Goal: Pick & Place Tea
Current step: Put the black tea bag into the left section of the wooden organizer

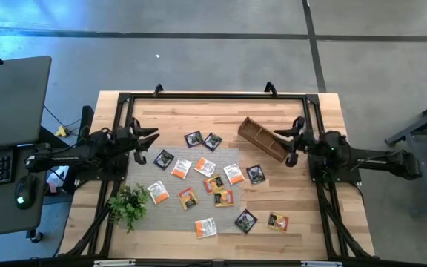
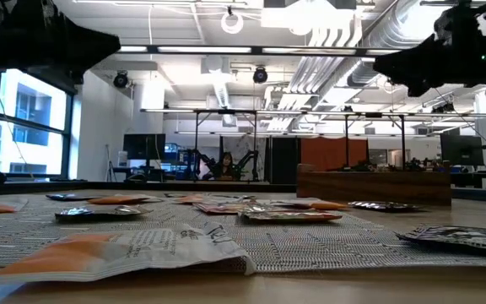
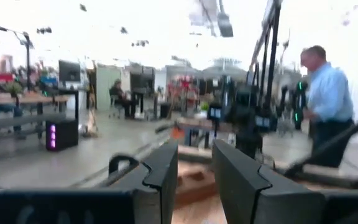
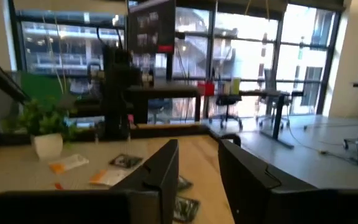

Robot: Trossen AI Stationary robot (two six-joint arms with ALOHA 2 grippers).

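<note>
Several small square tea sachets, orange-and-white [image 1: 181,169] and black [image 1: 164,159], lie flat and scattered on a grey woven mat [image 1: 143,176] in the middle of the table. One orange-and-white sachet [image 2: 125,252] lies closest in the low view. My left gripper [image 1: 148,146] hovers open above the mat's far left corner, with nothing between its fingers [image 3: 194,180]. My right gripper [image 1: 288,146] hovers open off the mat's right edge, close to the wooden box, also with nothing between its fingers [image 4: 197,180]. Both stand well above the table.
A slatted wooden box [image 1: 262,139] lies at an angle at the far right, just beside my right gripper. A small green plant [image 1: 128,204] stands at the mat's near left corner. A black frame [image 1: 213,95] rims the table. A person [image 3: 328,106] stands in the room beyond.
</note>
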